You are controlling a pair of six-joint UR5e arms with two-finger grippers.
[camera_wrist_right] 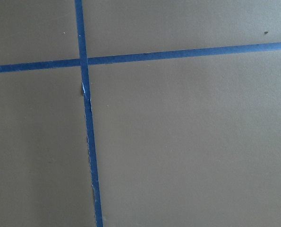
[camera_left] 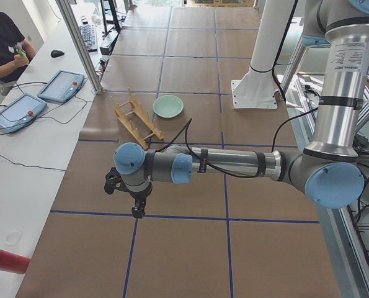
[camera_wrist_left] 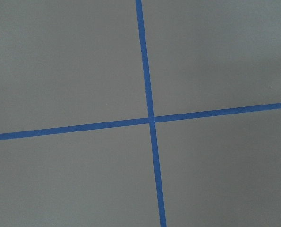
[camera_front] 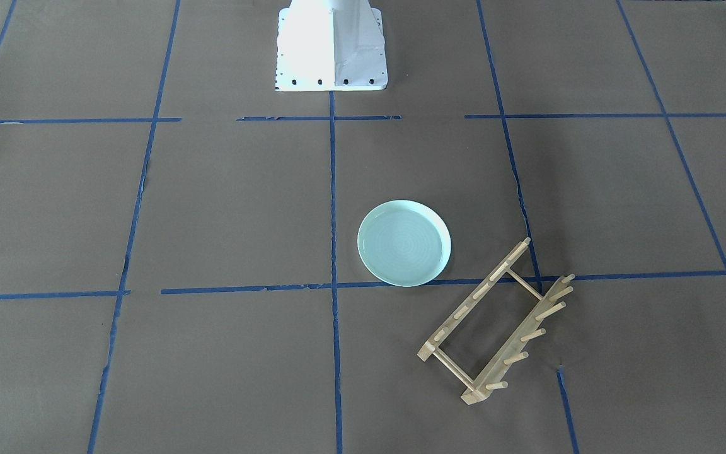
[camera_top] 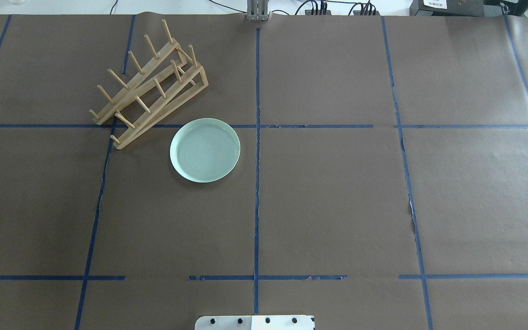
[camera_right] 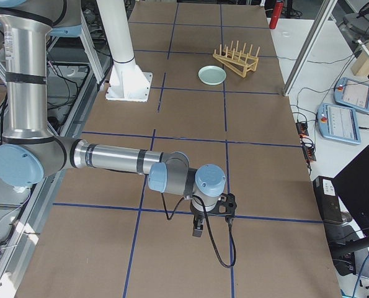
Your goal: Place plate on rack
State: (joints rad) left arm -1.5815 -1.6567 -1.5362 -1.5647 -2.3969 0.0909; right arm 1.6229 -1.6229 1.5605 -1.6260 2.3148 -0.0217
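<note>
The pale mint-green plate (camera_top: pixel 205 150) lies flat on the brown table, just left of the centre tape line; it also shows in the front view (camera_front: pixel 404 243). The light-wood rack (camera_top: pixel 149 87) stands at an angle just beyond it on the far left, close to the plate but apart from it (camera_front: pixel 495 325). My left gripper (camera_left: pixel 136 212) hangs over the table far from both, seen only in the left side view. My right gripper (camera_right: pixel 197 231) hangs far off at the other end, seen only in the right side view. Both are open.
The white robot base (camera_front: pixel 331 47) stands at the table's near-robot edge. Blue tape lines (camera_wrist_left: pixel 149 118) cross the brown paper. Beside the table a bench holds teach pendants (camera_left: pixel 60 85) and a red cylinder (camera_left: pixel 7 261). An operator (camera_left: pixel 1 43) sits there.
</note>
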